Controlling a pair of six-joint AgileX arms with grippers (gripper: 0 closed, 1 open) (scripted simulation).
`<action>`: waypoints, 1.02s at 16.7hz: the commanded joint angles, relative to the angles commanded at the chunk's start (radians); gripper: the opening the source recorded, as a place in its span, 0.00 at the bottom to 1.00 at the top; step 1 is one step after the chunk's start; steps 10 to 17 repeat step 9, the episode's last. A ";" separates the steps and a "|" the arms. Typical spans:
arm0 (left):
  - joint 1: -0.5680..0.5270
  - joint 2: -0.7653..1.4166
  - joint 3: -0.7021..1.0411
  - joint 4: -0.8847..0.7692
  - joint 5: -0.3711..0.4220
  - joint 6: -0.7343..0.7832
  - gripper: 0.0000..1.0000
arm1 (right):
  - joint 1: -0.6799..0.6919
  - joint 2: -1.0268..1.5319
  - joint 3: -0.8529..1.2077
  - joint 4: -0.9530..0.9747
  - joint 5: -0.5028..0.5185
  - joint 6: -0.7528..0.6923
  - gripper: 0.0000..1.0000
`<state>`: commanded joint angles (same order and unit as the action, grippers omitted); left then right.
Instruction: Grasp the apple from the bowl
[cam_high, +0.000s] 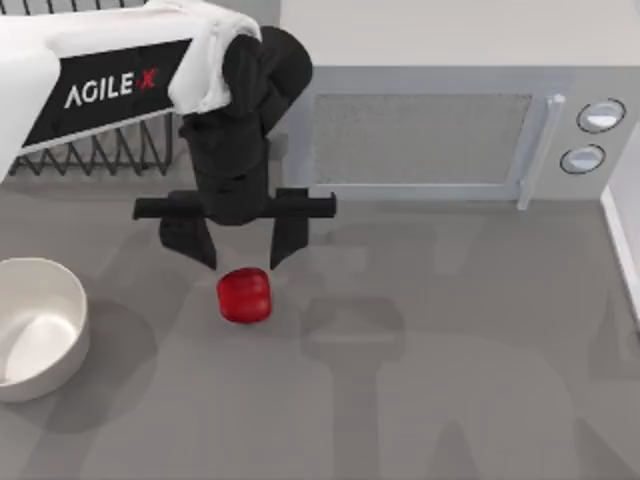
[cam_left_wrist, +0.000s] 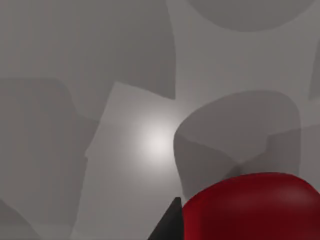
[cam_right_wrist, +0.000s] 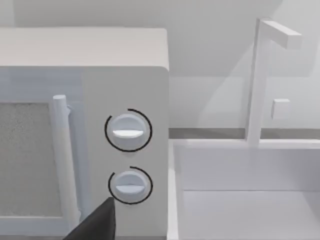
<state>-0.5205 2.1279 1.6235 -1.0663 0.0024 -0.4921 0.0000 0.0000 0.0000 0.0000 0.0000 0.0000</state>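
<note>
In the top view, the left gripper (cam_high: 243, 258) hangs at centre-left of the frame with its two fingers closed on the apple, holding it. The apple (cam_high: 245, 295) is held up off the table (cam_high: 450, 380) between the fingertips, so the fingers stand to the apple's left and right. The bowl (cam_high: 35, 328) sits at the lower left edge, well apart from the apple, and its inside looks empty: the apple lies outside the bowl, not in it. The apple is roundish with no marked long axis, so any closing line across it would serve. The left arm is plainly the nearer one. The fingers have already grasped the apple and lifted it. In the left wrist view, the apple (cam_left_wrist: 252, 207) fills the lower right corner, close to the camera. In the right wrist view, a microwave (cam_right_wrist: 85, 125) with two knobs stands ahead, and I cannot tell the state of the right gripper.
</note>
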 joint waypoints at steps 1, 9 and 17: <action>0.000 0.000 0.000 0.000 0.000 0.000 0.83 | 0.000 0.000 0.000 0.000 0.000 0.000 1.00; 0.000 0.000 0.000 0.000 0.000 0.000 1.00 | 0.000 0.000 0.000 0.000 0.000 0.000 1.00; 0.000 0.000 0.000 0.000 0.000 0.000 1.00 | 0.000 0.000 0.000 0.000 0.000 0.000 1.00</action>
